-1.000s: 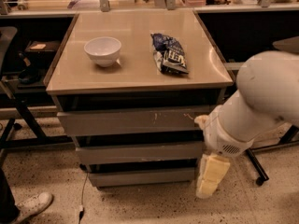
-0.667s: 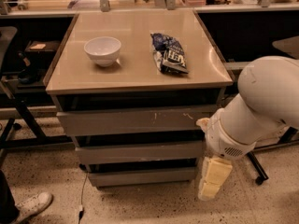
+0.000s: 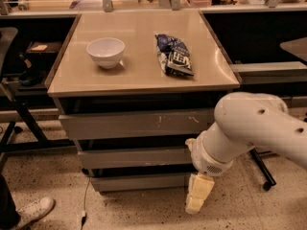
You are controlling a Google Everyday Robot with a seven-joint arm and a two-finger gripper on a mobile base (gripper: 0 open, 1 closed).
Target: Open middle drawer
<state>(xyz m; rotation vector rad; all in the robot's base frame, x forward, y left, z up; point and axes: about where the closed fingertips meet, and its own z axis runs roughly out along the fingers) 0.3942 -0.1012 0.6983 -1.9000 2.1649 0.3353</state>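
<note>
The middle drawer [image 3: 134, 157] is a plain grey flat front, the second of three under the beige tabletop [image 3: 139, 75]. It looks shut, with a dark gap above it. Above it is the taller front with pale scratch marks [image 3: 136, 123]; below it is the shorter plain front [image 3: 141, 181]. My gripper [image 3: 197, 200] hangs pointing down at the end of the white arm [image 3: 249, 126]. It is at the right end of the drawer stack, level with the lowest front and just below the middle drawer's right end. It holds nothing that I can see.
A white bowl [image 3: 106, 52] and a blue snack bag [image 3: 173, 54] lie on the tabletop. A dark stand [image 3: 21, 114] and a person's white shoe [image 3: 29, 212] are at the left. A cable [image 3: 84, 200] hangs to the speckled floor. A black leg with a caster [image 3: 263, 170] is at the right.
The arm has swung left and down, bringing the gripper closer to the right end of the drawer fronts. The drawers, bowl and bag have not moved.
</note>
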